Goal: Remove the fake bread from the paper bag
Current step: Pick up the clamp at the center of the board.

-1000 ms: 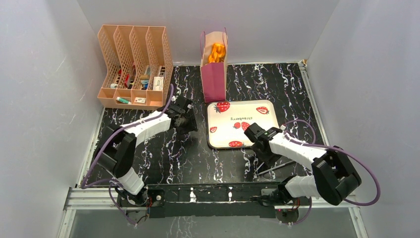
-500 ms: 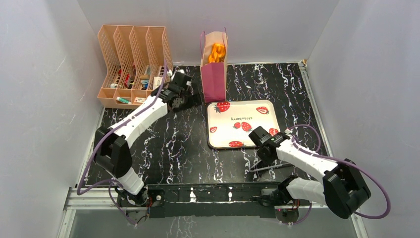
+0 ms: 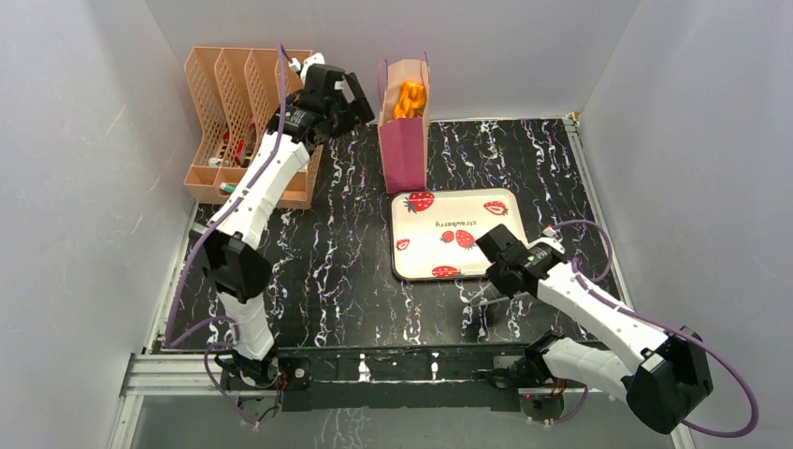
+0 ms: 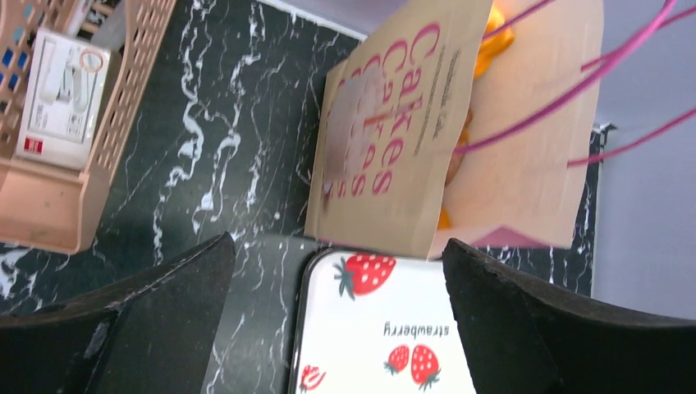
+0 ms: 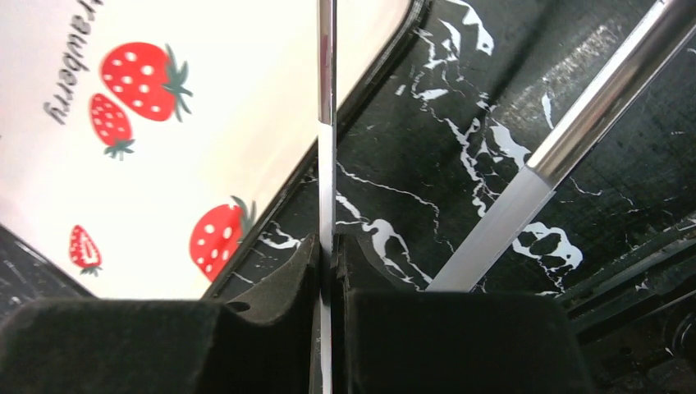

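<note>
Fake bread (image 3: pixel 409 97) largely inside paper bag (image 3: pixel 404 154)

Bright, even white light from overhead; the arms cast only soft, faint shadows on the black marbled surface (image 3: pixel 355 271). The overhead view is sharp. In the left wrist view, a patch of the paper bag (image 4: pixel 394 148) looks smeared. In the right wrist view, the right claw (image 5: pixel 328 254) is dark and unfocused, and a thin metal strip (image 5: pixel 327 98) and a metal rod (image 5: pixel 574 139) glare brightly.
</note>
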